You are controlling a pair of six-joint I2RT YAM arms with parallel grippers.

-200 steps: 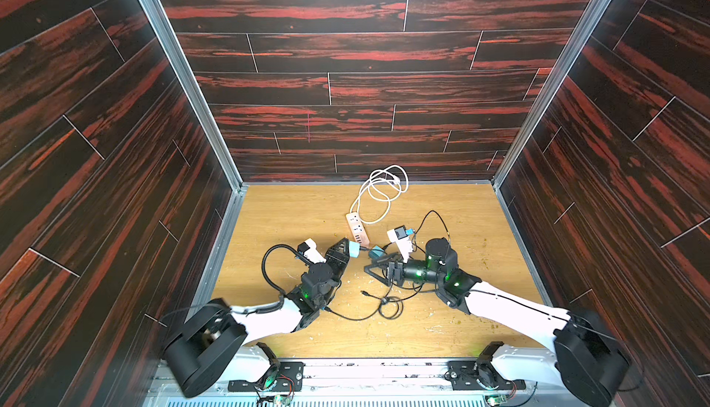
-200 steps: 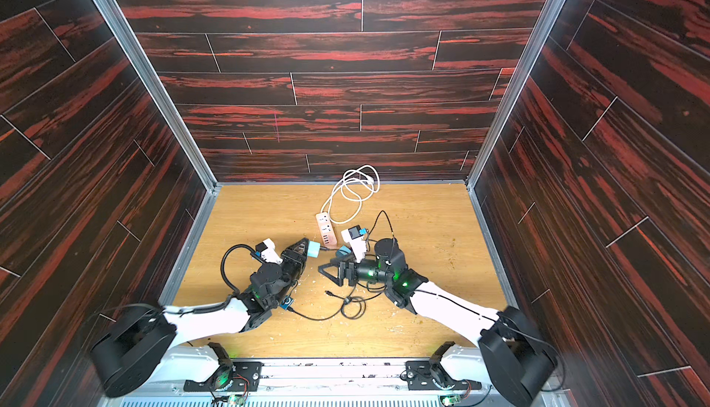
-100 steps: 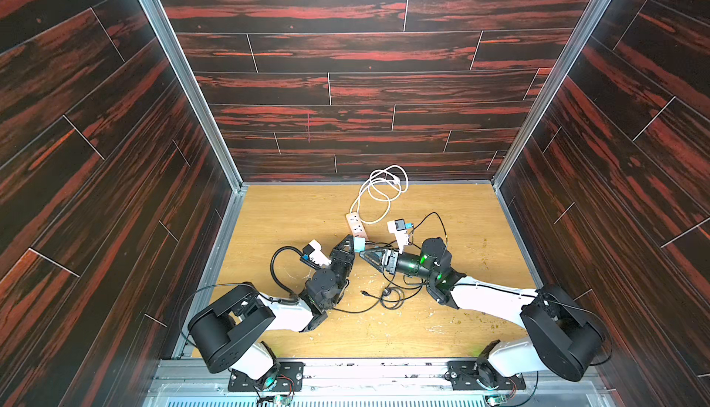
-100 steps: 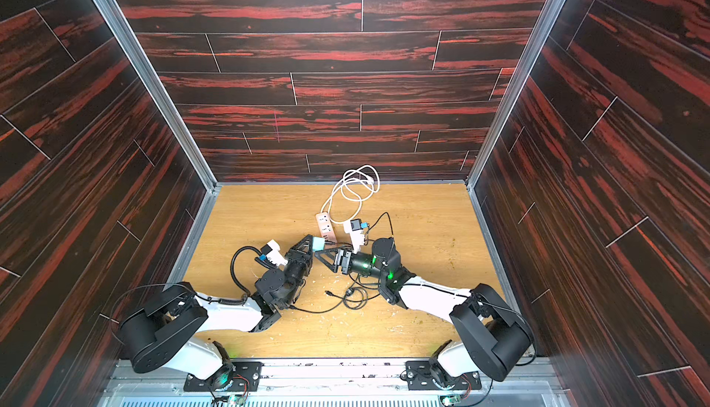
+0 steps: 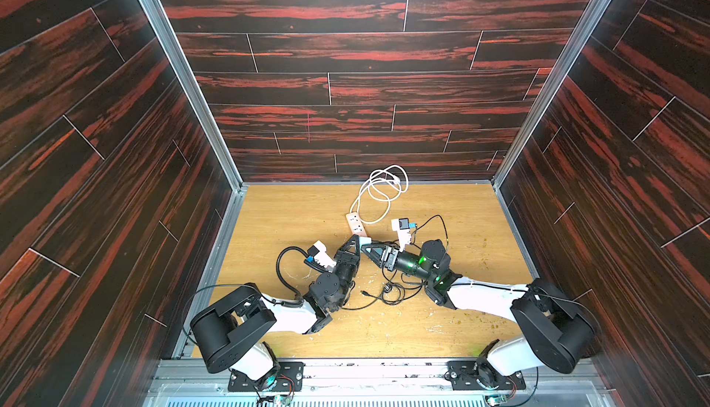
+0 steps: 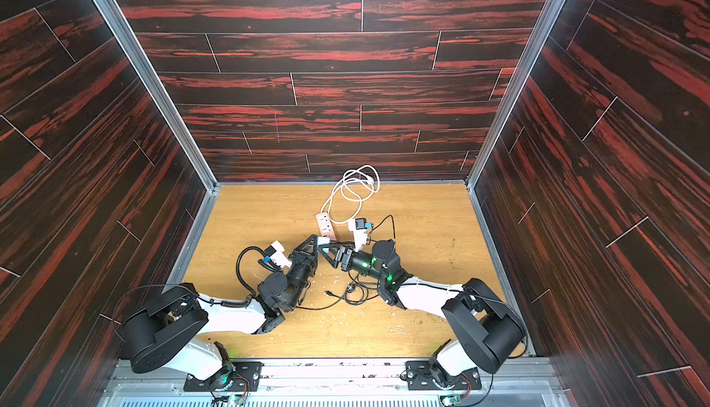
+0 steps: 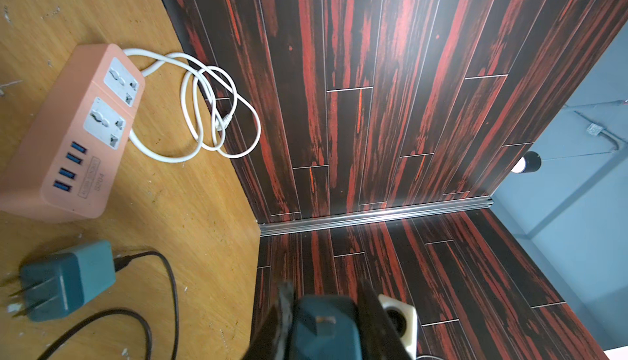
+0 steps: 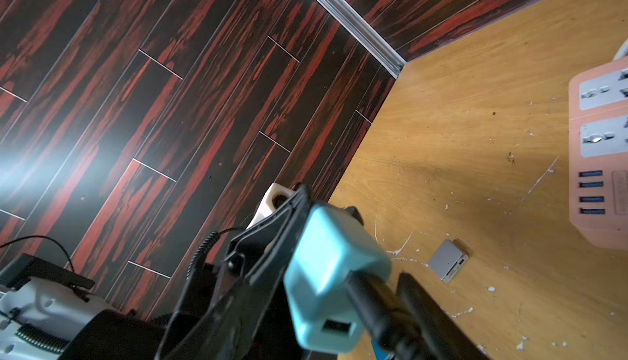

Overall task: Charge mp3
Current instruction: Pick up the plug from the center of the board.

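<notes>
Dark red-streaked plank walls (image 5: 345, 78) boxed in a tan wood counter (image 5: 299, 213). Pink power strip (image 5: 355, 223) lay flat on it, white cord (image 5: 380, 189) looped off the strip's far end toward the back wall. Both arms met just off the strip's USB end.

Left tool (image 5: 361, 240) was clamped on a teal charger (image 8: 333, 266). Black cable (image 8: 367, 293) was plugged into that charger. Right tool (image 5: 368, 248) sat at the cable's plug, one finger (image 8: 428, 310) alongside it; couldn't tell if it was pinching or spread.

Mp3 player (image 8: 448, 259), a small silver box, lay flat on the counter near the strip's USB end, touching nothing.

Left wrist view also showed a second charger (image 7: 64, 280), teal, prongs out, flat on the counter near that same end, with a black lead in it.
</notes>
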